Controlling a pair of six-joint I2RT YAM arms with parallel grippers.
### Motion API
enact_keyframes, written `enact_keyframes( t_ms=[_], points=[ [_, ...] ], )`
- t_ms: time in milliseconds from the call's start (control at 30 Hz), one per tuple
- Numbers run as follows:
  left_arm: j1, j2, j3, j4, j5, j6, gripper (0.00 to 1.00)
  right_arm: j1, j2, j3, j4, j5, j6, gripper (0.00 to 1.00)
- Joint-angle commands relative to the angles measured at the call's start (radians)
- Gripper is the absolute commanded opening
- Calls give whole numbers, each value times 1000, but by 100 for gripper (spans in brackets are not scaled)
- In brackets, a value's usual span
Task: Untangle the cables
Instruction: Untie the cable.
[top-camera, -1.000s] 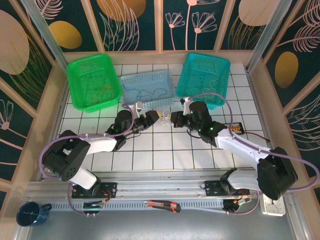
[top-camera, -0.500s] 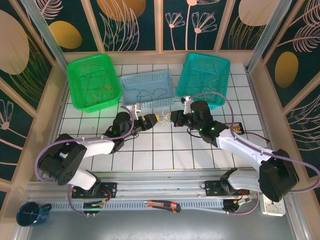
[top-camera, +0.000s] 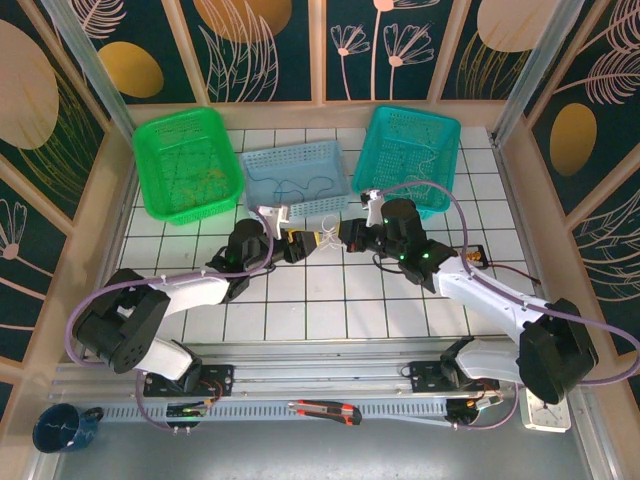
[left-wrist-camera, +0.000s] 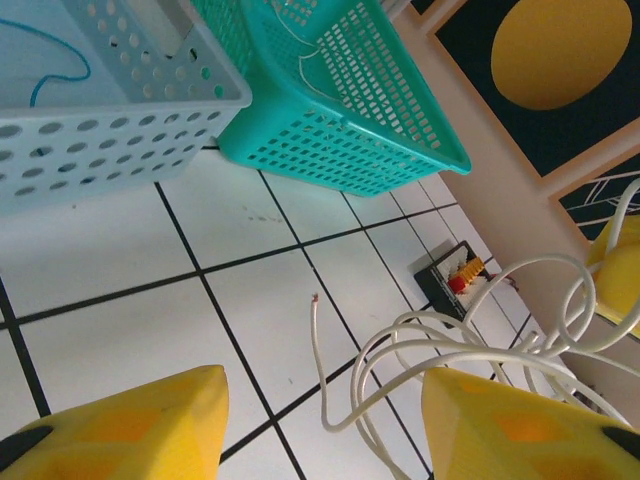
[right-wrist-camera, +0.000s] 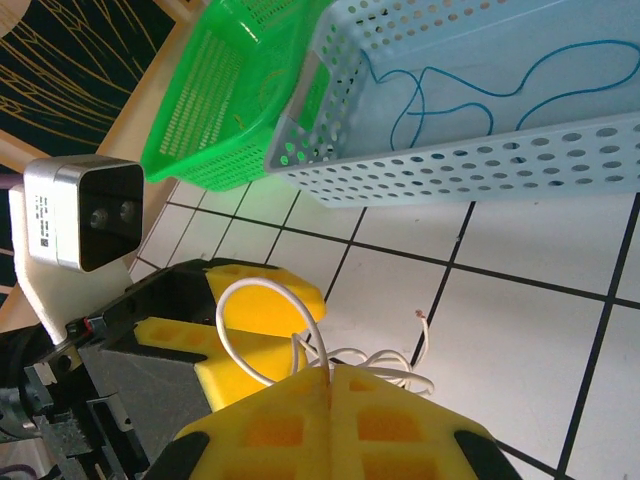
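Over the middle of the worktop, the right pincer (right-wrist-camera: 330, 400) clenches the cables (left-wrist-camera: 450, 340) steady so the left pincer (left-wrist-camera: 320, 420), released, can seize a loop.

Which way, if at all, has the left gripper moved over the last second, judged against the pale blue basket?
Hardly at all. The left gripper has mostly turned in place in front of the pale blue basket, near the right gripper, which pinches the cables.

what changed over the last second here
The left end effector turned almost in place at the tangle of thin white cables, its jaws narrowing but not yet closed. The right end effector stayed shut on the cables, almost in place.
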Motion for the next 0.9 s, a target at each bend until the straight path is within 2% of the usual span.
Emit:
enact_keyframes(
  t_ms=[0,433,600,867],
  points=[
    [-5,-6,33,-11,29,66,53,-3,-22,39,6,-19,7,0],
    [-5,26,48,43,116,91,50,7,-17,43,6,-24,9,0],
    [-5,31,40,80,144,85,39,6,-17,40,8,-18,7,0],
    [-5,26,29,100,140,68,4,4,-17,25,10,8,3,0]
  ],
)
